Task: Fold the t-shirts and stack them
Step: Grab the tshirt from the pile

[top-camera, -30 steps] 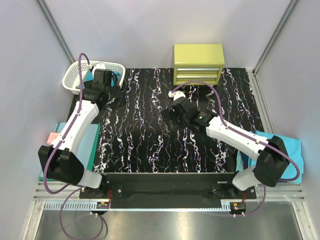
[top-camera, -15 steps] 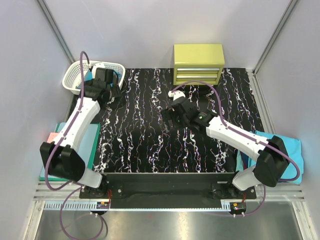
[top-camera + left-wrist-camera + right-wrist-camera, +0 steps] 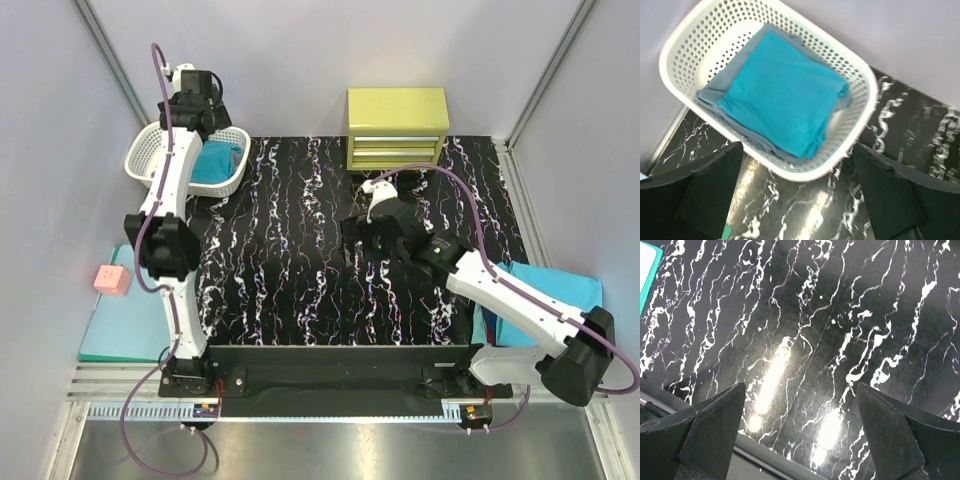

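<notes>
So the biggest thing here is the black surface (image 3: 290, 270) with white marble streaks, and both arms are bolted to its near edge. The left arm (image 3: 165, 200) stretches all the way up to the far left corner. The right arm (image 3: 510, 295) reaches in from the right side toward the middle.

A flat mint-green board (image 3: 120, 335) lies on the near left corner of the surface. Over at the right edge there's a turquoise stack (image 3: 565, 290) of cloth, partly hidden behind the right arm, so I can't tell how many pieces are in it. A yellow-green drawer chest (image 3: 397, 128) sits at the back, right of centre.

The white basket (image 3: 860, 85) sits in the far left corner, and that's where the teal t-shirt (image 3: 785, 95) is. It's folded into a rough square and lies on top of a greyer cloth (image 3: 710, 94) that sticks out around its edges. A small pink cube (image 3: 112, 280) rests by the far end of the board.

The left fingers (image 3: 705, 195) are spread wide with nothing between them, up above the basket and not touching the shirt. The right fingers (image 3: 710, 435) are just as wide apart and also empty, hanging over a bare patch of the surface.
</notes>
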`<action>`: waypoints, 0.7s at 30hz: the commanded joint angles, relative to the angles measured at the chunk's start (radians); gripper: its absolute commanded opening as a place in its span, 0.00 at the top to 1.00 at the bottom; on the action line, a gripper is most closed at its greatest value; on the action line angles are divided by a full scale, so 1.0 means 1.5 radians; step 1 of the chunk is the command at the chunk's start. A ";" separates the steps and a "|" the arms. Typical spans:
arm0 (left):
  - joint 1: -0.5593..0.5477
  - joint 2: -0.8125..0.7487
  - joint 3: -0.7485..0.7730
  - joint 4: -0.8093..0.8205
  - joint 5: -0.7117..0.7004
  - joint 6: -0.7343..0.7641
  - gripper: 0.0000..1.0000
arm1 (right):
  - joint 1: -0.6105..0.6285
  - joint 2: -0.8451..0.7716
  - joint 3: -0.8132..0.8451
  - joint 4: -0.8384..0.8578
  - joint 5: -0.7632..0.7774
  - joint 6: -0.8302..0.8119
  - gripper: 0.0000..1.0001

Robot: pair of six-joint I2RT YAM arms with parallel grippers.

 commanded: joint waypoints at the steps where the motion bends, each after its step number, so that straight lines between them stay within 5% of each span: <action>1: 0.022 0.130 0.088 -0.017 0.068 0.006 0.04 | 0.006 -0.017 0.004 -0.039 0.000 0.021 0.00; 13: 0.035 0.292 0.210 0.015 0.133 0.011 0.04 | 0.006 0.022 0.041 -0.101 0.007 0.021 0.00; 21: 0.034 0.219 0.075 0.115 0.126 0.021 0.04 | 0.007 0.041 0.040 -0.099 0.011 0.030 0.00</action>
